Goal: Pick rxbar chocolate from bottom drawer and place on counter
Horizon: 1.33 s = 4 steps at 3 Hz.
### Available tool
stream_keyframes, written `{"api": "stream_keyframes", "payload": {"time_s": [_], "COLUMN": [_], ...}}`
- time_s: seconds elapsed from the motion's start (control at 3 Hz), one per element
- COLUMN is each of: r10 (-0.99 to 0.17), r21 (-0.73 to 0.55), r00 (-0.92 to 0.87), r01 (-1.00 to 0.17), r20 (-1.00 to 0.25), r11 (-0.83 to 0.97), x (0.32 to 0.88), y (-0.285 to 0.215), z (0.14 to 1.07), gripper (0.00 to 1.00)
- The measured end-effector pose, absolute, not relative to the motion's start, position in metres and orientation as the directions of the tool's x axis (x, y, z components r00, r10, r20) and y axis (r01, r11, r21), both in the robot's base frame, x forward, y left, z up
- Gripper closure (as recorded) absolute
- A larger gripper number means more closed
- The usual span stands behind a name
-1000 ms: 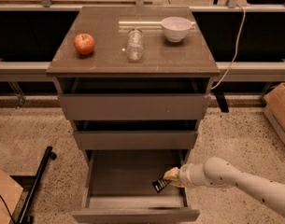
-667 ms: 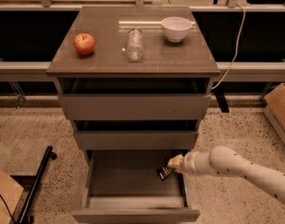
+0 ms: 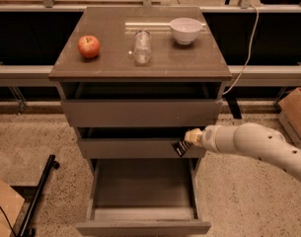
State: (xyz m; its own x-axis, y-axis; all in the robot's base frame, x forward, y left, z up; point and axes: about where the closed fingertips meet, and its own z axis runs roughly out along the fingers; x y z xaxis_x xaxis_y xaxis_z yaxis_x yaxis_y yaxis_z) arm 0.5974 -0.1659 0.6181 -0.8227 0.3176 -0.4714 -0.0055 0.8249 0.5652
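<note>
Red apple point(image 3: 89, 46) left, glass jar point(image 3: 142, 47) middle, white bowl point(image 3: 185, 30) right — cardboard box point(image 3: 295, 112) far right

The hand point(image 3: 188, 140), extended from the right, pinches the rxbar chocolate point(image 3: 180, 148).

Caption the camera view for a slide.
Hand holds the rxbar chocolate before the middle drawer, above the open bottom drawer, below the counter.
</note>
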Motion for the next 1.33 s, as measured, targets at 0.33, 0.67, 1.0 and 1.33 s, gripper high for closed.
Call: {"api": "stream_keyframes", "payload": {"time_s": [0.33,0.67,1.0,1.33], "r10": [0.307,0.302,0.312,0.324], "r21": [0.550,0.548,0.557,0.585], "r00": [-0.811,-0.804,-0.752,-0.698], "r01": [-0.022,-0.036,-0.088,-0.166], "r20": [-0.498,-0.513,-0.581,-0.638], "r11": [0.835,0.836,0.826,0.794], "x": [0.599,0.600,0.596,0.595], "y": [-0.166,-0.161,-0.150,-0.138], "z": [0.637,0.649,0.688,0.736], "gripper": [1.00,1.00,1.00,1.00]}}
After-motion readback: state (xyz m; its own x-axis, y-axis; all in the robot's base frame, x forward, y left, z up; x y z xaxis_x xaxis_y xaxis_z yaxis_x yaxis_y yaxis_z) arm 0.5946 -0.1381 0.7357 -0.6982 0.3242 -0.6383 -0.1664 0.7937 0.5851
